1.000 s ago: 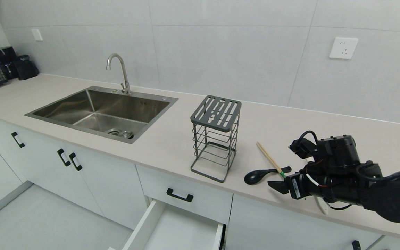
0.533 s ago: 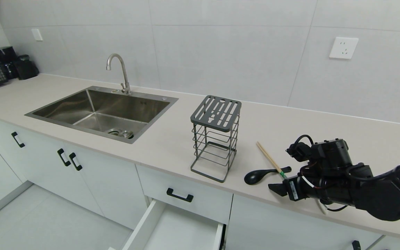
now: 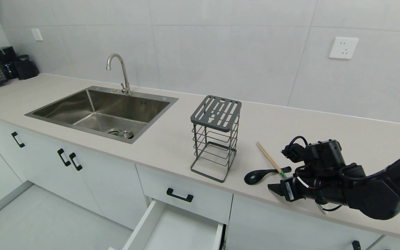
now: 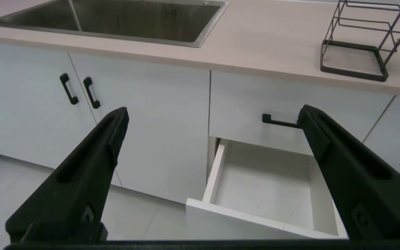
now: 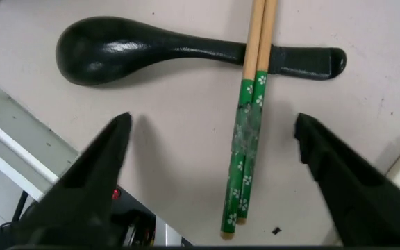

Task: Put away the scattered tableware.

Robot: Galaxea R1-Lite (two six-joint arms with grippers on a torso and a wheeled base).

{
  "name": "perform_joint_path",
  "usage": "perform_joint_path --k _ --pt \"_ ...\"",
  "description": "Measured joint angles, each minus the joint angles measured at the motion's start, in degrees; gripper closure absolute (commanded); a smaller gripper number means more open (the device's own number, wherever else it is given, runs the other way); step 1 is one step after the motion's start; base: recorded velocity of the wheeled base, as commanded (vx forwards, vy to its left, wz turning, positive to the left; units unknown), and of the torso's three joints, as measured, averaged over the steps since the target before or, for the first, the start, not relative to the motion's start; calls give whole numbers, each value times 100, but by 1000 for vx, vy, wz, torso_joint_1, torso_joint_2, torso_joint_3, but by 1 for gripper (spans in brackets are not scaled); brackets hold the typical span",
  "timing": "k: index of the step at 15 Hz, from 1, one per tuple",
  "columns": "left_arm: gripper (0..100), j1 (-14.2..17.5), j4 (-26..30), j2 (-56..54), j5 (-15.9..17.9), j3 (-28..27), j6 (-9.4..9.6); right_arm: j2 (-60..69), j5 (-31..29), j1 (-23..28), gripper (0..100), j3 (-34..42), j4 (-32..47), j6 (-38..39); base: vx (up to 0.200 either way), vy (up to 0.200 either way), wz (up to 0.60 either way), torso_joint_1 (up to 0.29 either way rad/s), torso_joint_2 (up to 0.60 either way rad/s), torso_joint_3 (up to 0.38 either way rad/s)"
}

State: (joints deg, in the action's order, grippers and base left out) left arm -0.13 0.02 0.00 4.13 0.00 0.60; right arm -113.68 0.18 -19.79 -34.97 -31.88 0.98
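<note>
Chopsticks [image 5: 253, 104] lie across the handle of the black spoon [image 5: 151, 50], green ends between the wide-spread fingers of the right pincer [image 5: 212, 132]; the left pincer [image 4: 214, 114], also wide, faces an open drawer [image 4: 269, 187].

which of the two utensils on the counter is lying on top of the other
The wooden chopsticks with green ends: the pair crosses over the handle of the black spoon, which lies flat on the counter beneath them.

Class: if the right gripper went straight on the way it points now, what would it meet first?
Most likely the chopsticks, whose green ends lie inside the open right gripper, flat on the countertop. Depth is hard to judge.
</note>
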Motion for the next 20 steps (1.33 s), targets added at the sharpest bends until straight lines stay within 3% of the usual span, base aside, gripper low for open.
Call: perform_joint_path --k 6,12,16,20 --pt "0 -2 -2 0 -1 0 0 141 -28 100 100 -5 7 30 0 0 0 0 0 0" --pt "0 0 0 0 -1 0 0 1751 -23 247 100 571 18 -33 0 0 0 0 0 0" --pt "0 0 0 0 0 0 0 2865 132 -66 100 758 7 -32 0 0 0 0 0 0" --pt "0 0 0 0 -1 0 0 3551 684 -402 100 924 -351 -204 0 0 0 0 0 0"
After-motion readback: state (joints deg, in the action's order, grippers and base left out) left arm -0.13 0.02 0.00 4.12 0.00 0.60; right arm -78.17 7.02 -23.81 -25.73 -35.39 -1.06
